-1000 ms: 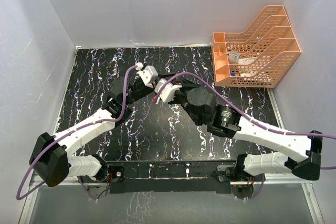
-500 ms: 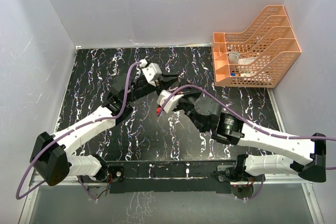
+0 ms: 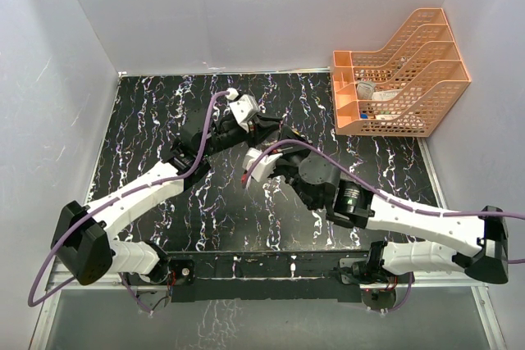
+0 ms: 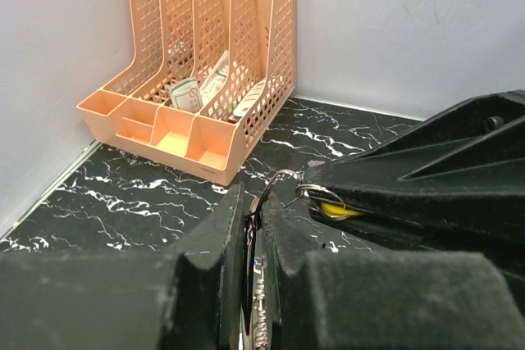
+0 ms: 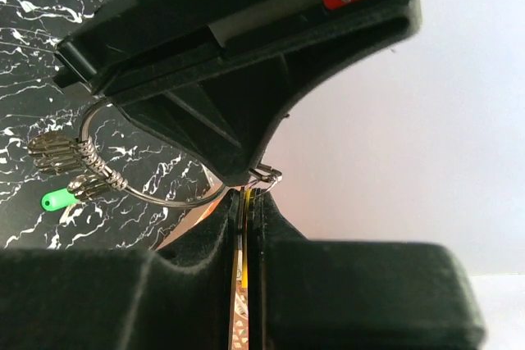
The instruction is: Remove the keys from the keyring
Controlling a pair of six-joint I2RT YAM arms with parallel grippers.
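You are working over the black marbled table [image 3: 156, 112], with both arms reaching in to meet near its middle, well clear of the orange file rack [image 3: 402, 79] at the far right corner. The left gripper [image 3: 268, 127] has its fingers drawn almost together on something thin, which I take to be a silver key on the keyring [image 5: 164, 197] (the exact contact is hidden). The right gripper [image 5: 248, 202] is pinched fully down on the yellow-headed key [image 4: 338, 211], with only a sliver of yellow showing between its pads. The ring hangs in the air between the two grippers, off the table. Expect it to be light, stiff and springy, with slick wire that will turn in a loose grip, so hold it by the rim, away from the split. The other silver keys [image 5: 61, 152] and the green-headed key [image 5: 56, 200] dangle loose at the far side of the ring and will swing and slide. Each key is rigid but tiny, so grip it flat across its head.
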